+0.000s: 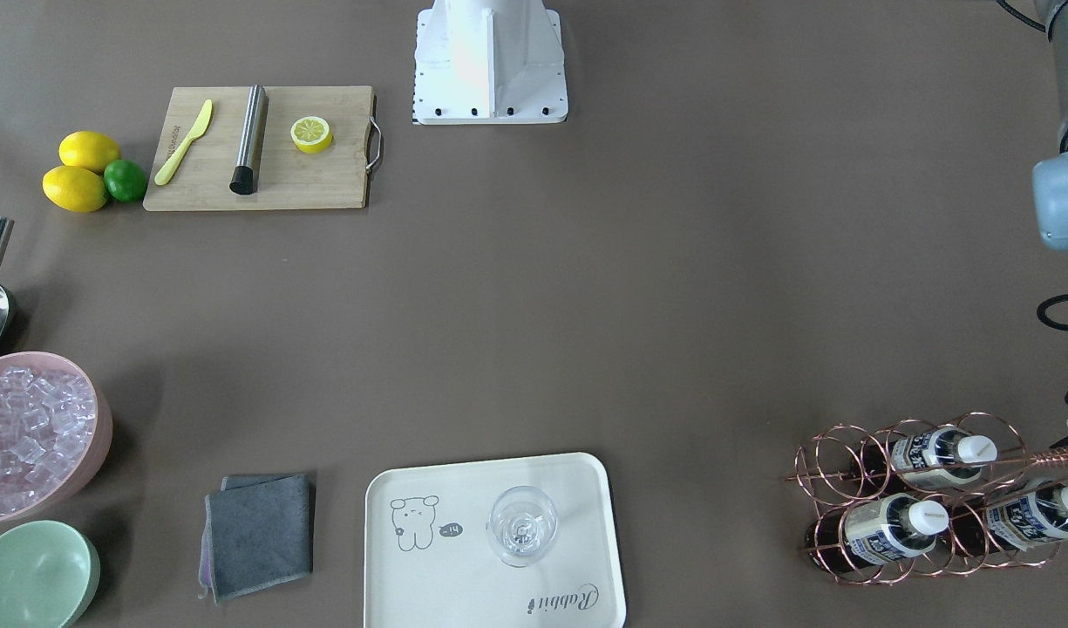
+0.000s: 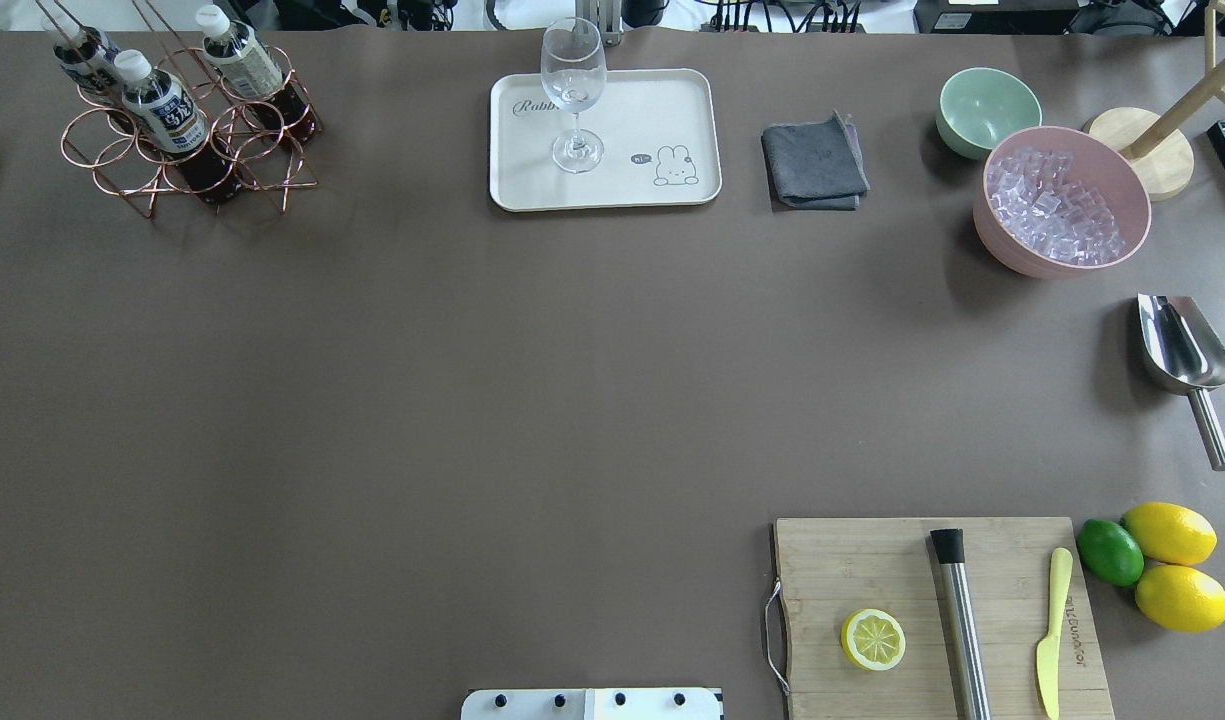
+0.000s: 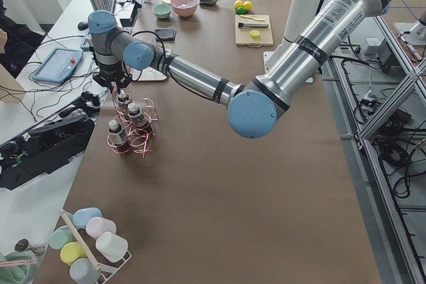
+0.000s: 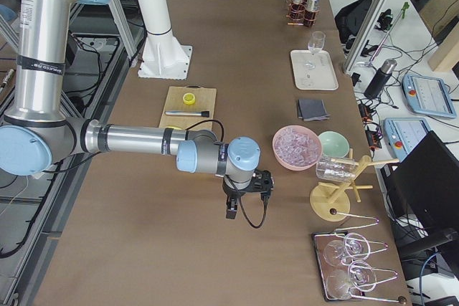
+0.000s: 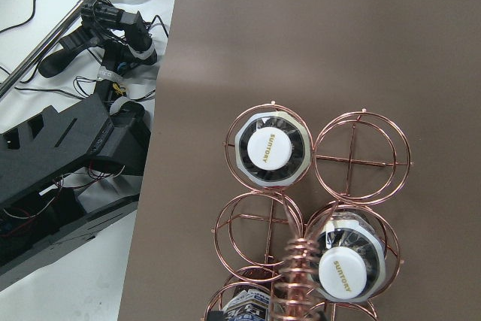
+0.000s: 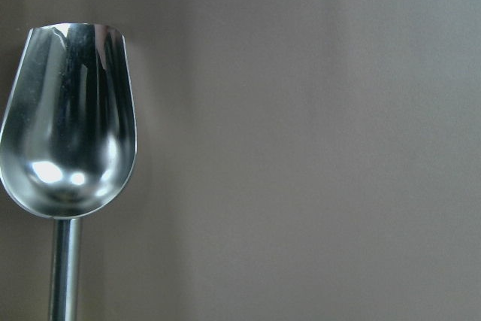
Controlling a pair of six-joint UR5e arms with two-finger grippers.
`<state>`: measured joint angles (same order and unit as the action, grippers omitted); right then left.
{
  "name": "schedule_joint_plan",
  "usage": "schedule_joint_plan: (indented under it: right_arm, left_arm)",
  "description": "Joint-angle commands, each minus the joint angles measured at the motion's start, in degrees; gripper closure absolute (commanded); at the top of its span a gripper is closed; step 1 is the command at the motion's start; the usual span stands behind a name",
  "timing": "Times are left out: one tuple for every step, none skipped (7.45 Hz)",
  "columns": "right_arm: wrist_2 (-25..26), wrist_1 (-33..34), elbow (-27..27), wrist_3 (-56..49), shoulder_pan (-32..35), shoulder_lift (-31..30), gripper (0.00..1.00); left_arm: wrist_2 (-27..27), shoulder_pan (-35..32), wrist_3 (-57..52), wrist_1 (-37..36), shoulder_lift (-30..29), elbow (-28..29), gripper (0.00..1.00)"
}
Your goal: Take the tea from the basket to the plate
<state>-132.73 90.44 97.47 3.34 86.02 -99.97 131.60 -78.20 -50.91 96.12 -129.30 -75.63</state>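
Note:
Three tea bottles with white caps stand in the copper wire basket at the table's far left corner; they also show in the overhead view and from straight above in the left wrist view. The basket's other ring cells are empty. My left gripper hangs just above the bottles; I cannot tell whether it is open. The cream plate holds a clear stemmed glass. My right gripper hovers over a metal scoop; I cannot tell its state.
A grey cloth, a green bowl and a pink bowl of ice lie right of the plate. A cutting board with a lemon half, muddler and knife sits near the robot, with lemons and a lime beside it.

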Motion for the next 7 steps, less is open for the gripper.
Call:
schedule_joint_plan:
  right_arm:
    - [0.0,0.0,0.0,0.0,0.0,0.0,0.0]
    - [0.0,0.0,0.0,0.0,0.0,-0.2,0.0]
    - [0.0,0.0,0.0,0.0,0.0,-0.2,0.0]
    - [0.0,0.0,0.0,0.0,0.0,-0.2,0.0]
    - [0.0,0.0,0.0,0.0,0.0,-0.2,0.0]
    - [0.0,0.0,0.0,0.0,0.0,-0.2,0.0]
    - [0.0,0.0,0.0,0.0,0.0,-0.2,0.0]
  left_arm:
    - [0.8,-2.1,-0.2,-2.0,0.4,-4.4,1.0]
    - [2.6,-2.4,-0.2,-4.8,1.7,-8.1,1.0]
    - [2.7,-2.7,-0.2,-7.1,4.0,-14.0,1.0]
    - [2.7,-2.3,-0.2,-9.6,6.4,-21.2,1.0]
    - [2.8,-2.1,-0.1,-13.5,6.9,-26.7,1.0]
    - [2.8,-1.9,0.5,-16.5,7.0,-31.3,1.0]
    - [2.7,-0.5,2.5,-17.3,7.0,-33.8,1.0]
